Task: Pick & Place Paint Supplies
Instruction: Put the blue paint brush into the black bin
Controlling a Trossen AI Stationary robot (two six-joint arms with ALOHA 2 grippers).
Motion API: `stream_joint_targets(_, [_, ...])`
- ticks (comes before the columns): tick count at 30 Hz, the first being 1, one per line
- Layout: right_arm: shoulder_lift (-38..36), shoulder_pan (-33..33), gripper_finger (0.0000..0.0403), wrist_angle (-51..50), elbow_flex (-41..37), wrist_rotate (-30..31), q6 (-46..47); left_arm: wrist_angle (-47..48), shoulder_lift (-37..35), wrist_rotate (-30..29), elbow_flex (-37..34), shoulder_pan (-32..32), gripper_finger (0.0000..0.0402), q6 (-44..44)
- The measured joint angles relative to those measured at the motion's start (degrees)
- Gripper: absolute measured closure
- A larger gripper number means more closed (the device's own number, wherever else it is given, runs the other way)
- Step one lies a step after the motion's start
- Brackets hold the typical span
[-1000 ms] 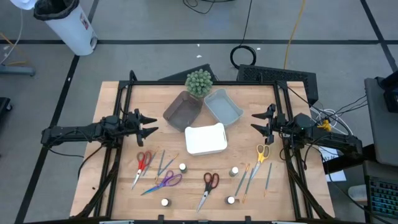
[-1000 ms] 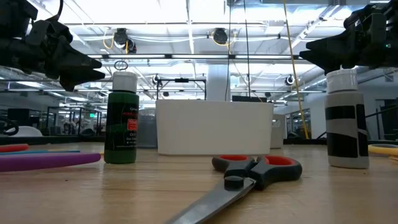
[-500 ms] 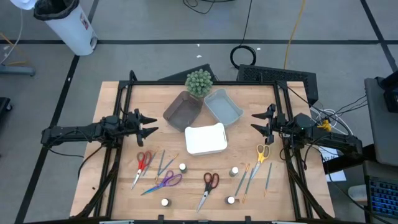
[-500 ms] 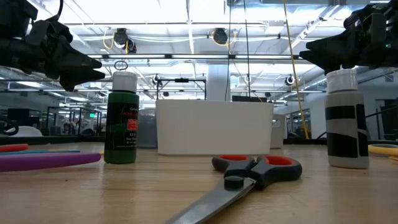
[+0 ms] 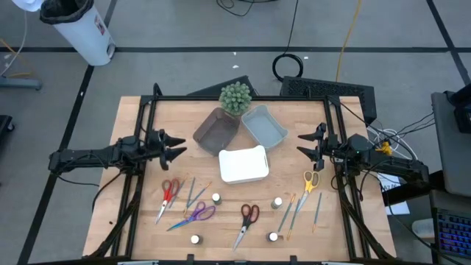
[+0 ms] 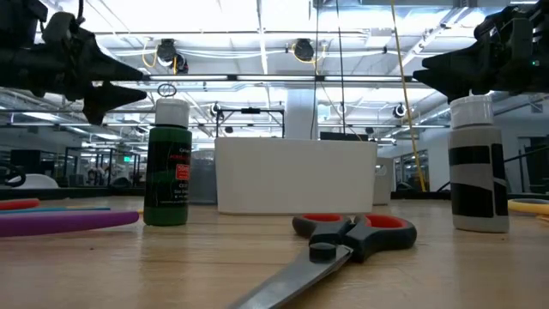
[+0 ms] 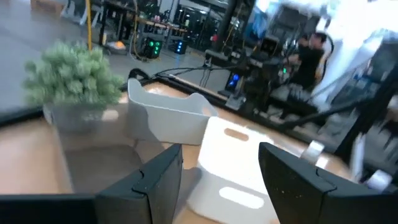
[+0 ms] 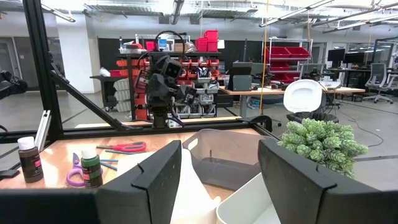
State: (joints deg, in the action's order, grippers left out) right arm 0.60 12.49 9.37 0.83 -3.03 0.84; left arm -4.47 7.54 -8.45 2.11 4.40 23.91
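Both grippers hover open above the table and hold nothing. My left gripper [image 5: 179, 148] is over the table's left side, my right gripper [image 5: 302, 143] over its right side, both pointing toward the trays in the middle. On the near half lie red scissors [image 5: 168, 194], purple scissors [image 5: 196, 214], dark-bladed red scissors [image 5: 247, 220] and yellow scissors [image 5: 309, 181]. Thin brushes [image 5: 193, 193] lie near the red pair, others [image 5: 294, 210] near the yellow pair. White-capped bottles stand upright [image 5: 216, 198] [image 5: 277, 202] [image 5: 273, 237]; the low view shows a green one [image 6: 168, 163].
A brown tray [image 5: 216, 131], a pale blue-grey tray [image 5: 264, 126] and a white tray [image 5: 243, 163] sit mid-table, with a green spiky plant [image 5: 235, 97] at the far edge. A black frame [image 5: 221, 98] borders the table. Bare wood shows between the grippers and the supplies.
My left gripper has turned about its own axis while staying over the same spot; in the low view its fingers now stand one above the other. The right arm and all the supplies have kept still.
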Motion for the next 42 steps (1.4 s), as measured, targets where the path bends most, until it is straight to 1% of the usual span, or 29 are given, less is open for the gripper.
stream_joint_targets(2, [0.0, 0.0, 0.0197, 0.0, 0.0, 0.0, 0.0, 0.5, 1.0, 0.9, 0.2, 0.0, 0.0183, 3.0])
stream_joint_targets(3, [0.0, 0.0, 0.0197, 0.0, 0.0, 0.0, 0.0, 2.0, 1.7, 2.8, 1.0, 0.0, 0.0183, 3.8])
stream_joint_targets(5, [0.0, 0.0, 0.0197, 0.0, 0.0, 0.0, 0.0, 7.2, 4.1, 7.0, 4.4, -0.4, 0.0183, 7.6])
stream_joint_targets(6, [0.0, 0.0, 0.0197, 0.0, 0.0, 0.0, 0.0, 11.7, 6.0, 7.4, 6.8, -0.8, 0.0183, 10.5])
stream_joint_targets(9, [0.0, 0.0, 0.0198, 0.0, 0.0, 0.0, 0.0, 29.6, 14.2, 5.9, 14.0, -2.6, 0.0183, 17.4])
stream_joint_targets(10, [0.0, 0.0, 0.0199, -0.2, 0.0, 0.0, 0.0, 34.3, 17.4, 5.2, 16.0, -3.3, 0.0183, 19.3])
stream_joint_targets(12, [0.0, 0.0, 0.0199, -0.2, 0.0, 0.0, 0.0, 39.9, 24.0, 4.2, 19.1, -4.7, 0.0183, 22.9])
stream_joint_targets(14, [0.0, 0.0, 0.0199, -0.2, 0.0, 0.0, 0.0, 42.5, 30.5, 3.9, 20.7, -6.1, 0.0183, 25.6])
stream_joint_targets(17, [0.0, 0.0, 0.0196, -0.2, 0.0, 0.0, 0.0, 40.9, 39.5, 4.3, 22.0, -8.3, 0.0183, 27.7])
stream_joint_targets(20, [0.0, 0.0, 0.0196, -0.2, 0.0, 0.0, 0.0, 40.1, 47.0, 4.3, 23.3, -10.0, 0.0183, 29.0])
stream_joint_targets(25, [0.0, 0.0, 0.0197, -0.2, 0.0, 0.0, 0.0, 40.2, 56.7, 2.7, 26.6, -11.4, 0.0183, 30.5])
stream_joint_targets(31, [0.0, 0.0, 0.0198, -0.2, 0.0, 0.0, 0.0, 39.8, 65.0, 2.4, 30.3, -12.3, 0.0183, 30.4])
stream_joint_targets(36, [0.0, 0.0, 0.0199, -0.2, 0.0, 0.0, 0.0, 38.4, 70.7, 2.4, 31.3, -13.7, 0.0183, 30.3])
stream_joint_targets(42, [0.0, 0.0, 0.0196, -0.2, 0.0, 0.0, 0.0, 38.6, 73.6, 2.3, 31.6, -13.7, 0.0184, 31.1])
